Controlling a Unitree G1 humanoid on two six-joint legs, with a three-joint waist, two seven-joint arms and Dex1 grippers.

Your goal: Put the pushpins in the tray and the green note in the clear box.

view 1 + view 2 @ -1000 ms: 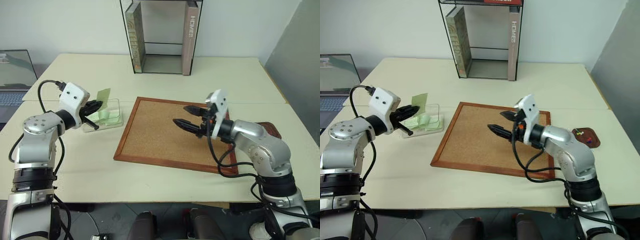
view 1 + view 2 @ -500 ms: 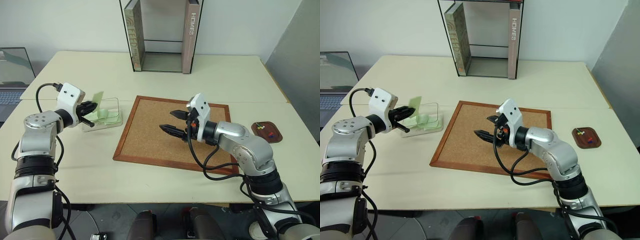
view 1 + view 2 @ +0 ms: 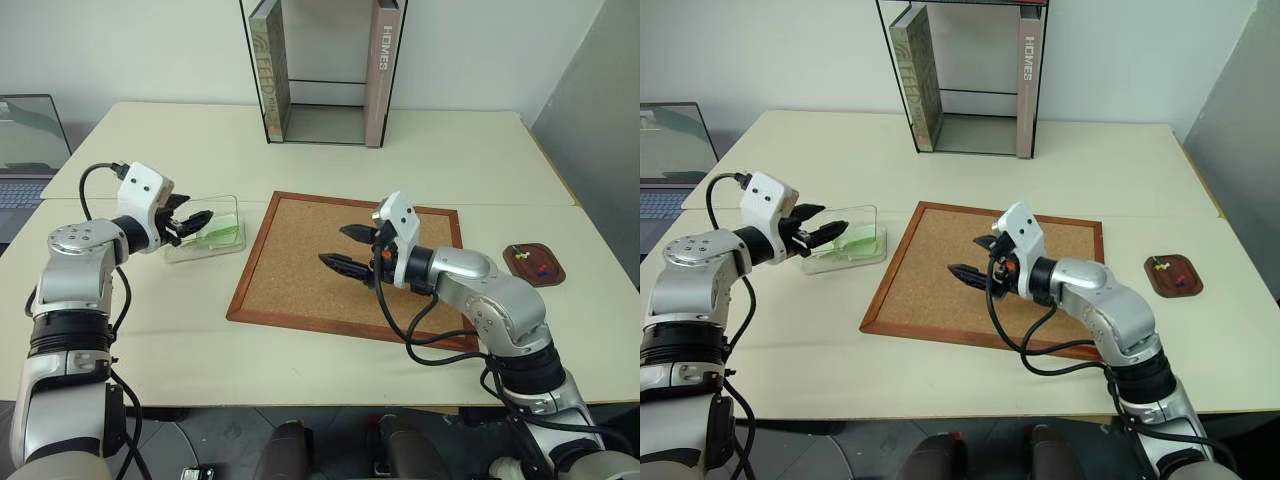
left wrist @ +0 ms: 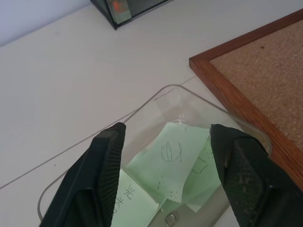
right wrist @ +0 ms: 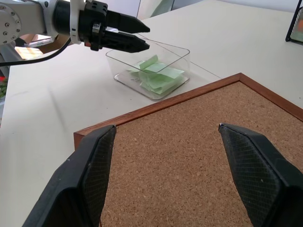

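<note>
The left gripper (image 3: 197, 220) has its two black, ribbed fingers spread apart with nothing between them, tips over the near rim of the clear box (image 3: 232, 206). That box is shallow, see-through plastic with rounded corners. Just past the fingertips, inside it, the green note (image 4: 174, 158) lies flat on top of other pale green slips, thin paper with faint pen marks. Beside the box, on the side away from the left arm, runs the dark wooden frame of a corkboard (image 3: 300, 270) with a grainy brown face.

The right gripper (image 3: 346, 246) hangs over the middle of that board, its black fingers also apart and empty, pointing toward the box. Off behind its arm, near the bench (image 3: 180, 140) edge, sits the tray (image 3: 534, 264), a small dark brown dish with rounded corners; the pushpins (image 3: 532, 257) lie in it as tiny coloured dots. At the far side of the smooth cream bench stands a black wire-frame shelf (image 3: 322, 72) with books upright inside.
</note>
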